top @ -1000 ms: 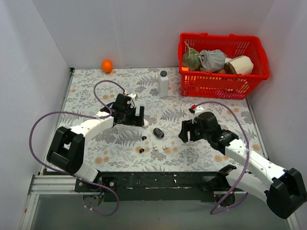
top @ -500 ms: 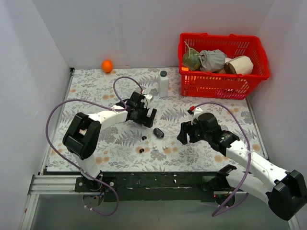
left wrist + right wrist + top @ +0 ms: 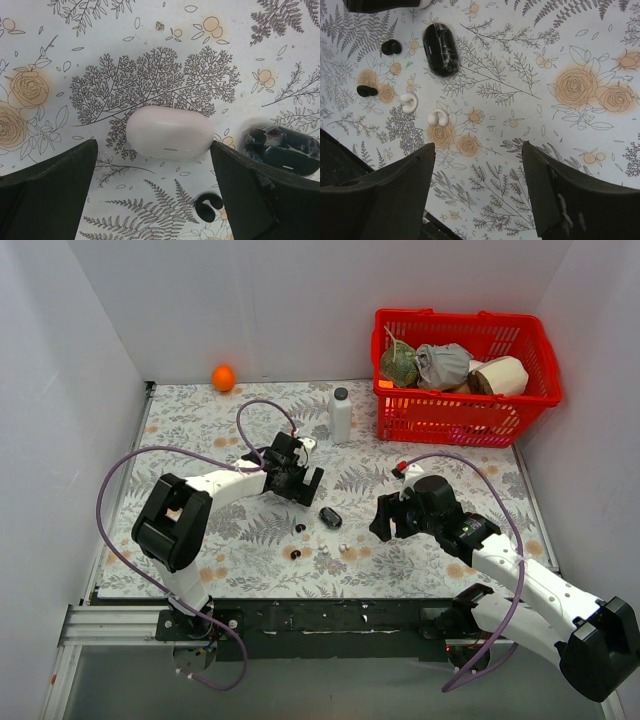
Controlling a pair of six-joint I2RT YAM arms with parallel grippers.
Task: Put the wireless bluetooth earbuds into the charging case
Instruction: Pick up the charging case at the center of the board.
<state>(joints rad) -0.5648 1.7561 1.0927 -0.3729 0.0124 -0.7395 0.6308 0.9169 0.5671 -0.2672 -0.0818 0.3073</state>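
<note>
Squarely below left hand (image 3: 154, 150): white case (image 3: 170, 132)

The table (image 3: 520, 75) is white, printed with grey ferns and orange roses. The pale case (image 3: 170, 132) is pinkish white, the dark case (image 3: 440, 42) glossy black (like the black earbuds (image 3: 391, 47); the whitish earbuds (image 3: 438, 117) are creamy). The basket (image 3: 450, 420) is red, the ball (image 3: 223, 377) orange.

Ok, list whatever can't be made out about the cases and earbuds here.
White charging case: top external view, mostly hidden beneath the left gripper.
Black charging case: left wrist view, cut off by the frame edge and a finger.
White earbuds: top external view, too small to tell their orientation.
</note>
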